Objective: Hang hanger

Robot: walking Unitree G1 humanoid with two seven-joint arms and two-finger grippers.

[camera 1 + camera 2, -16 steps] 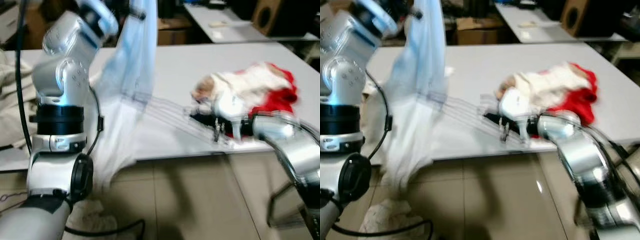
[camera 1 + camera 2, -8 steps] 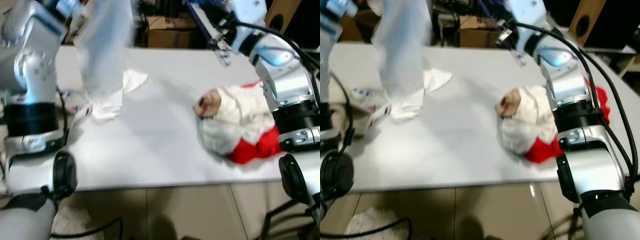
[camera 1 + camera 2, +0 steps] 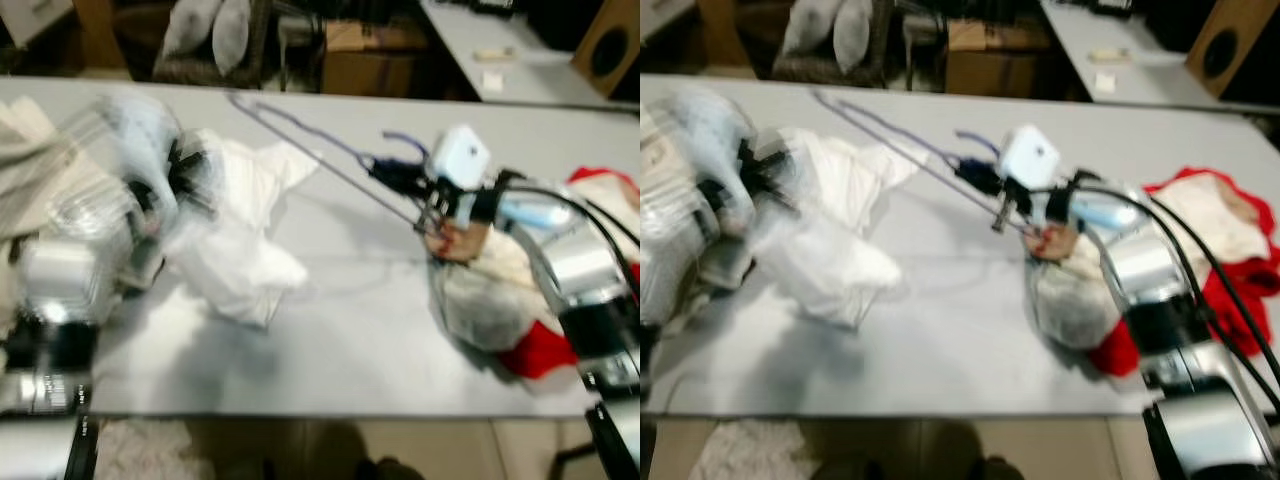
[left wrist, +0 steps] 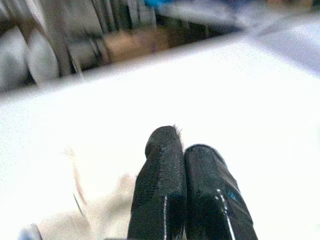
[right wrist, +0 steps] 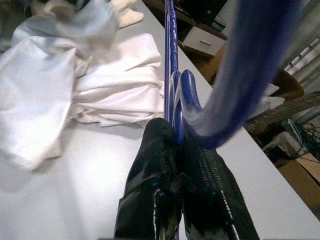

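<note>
Near the table's left edge, the left gripper is pressed together beside a white garment. Mid-table, the right gripper pinches the blue hanger near its hook; thin, light, probably springy, so this grip suits.

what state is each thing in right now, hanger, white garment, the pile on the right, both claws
blue hanger: pinched near its hook by the right claw, held out low over the table, bare.
white garment: crumpled on the table, off the hanger.
red and white clothes pile: heaped at the table's right end.
right claw: shut on the hanger.
left claw: fingers pressed together against the white garment; grip unclear.
</note>
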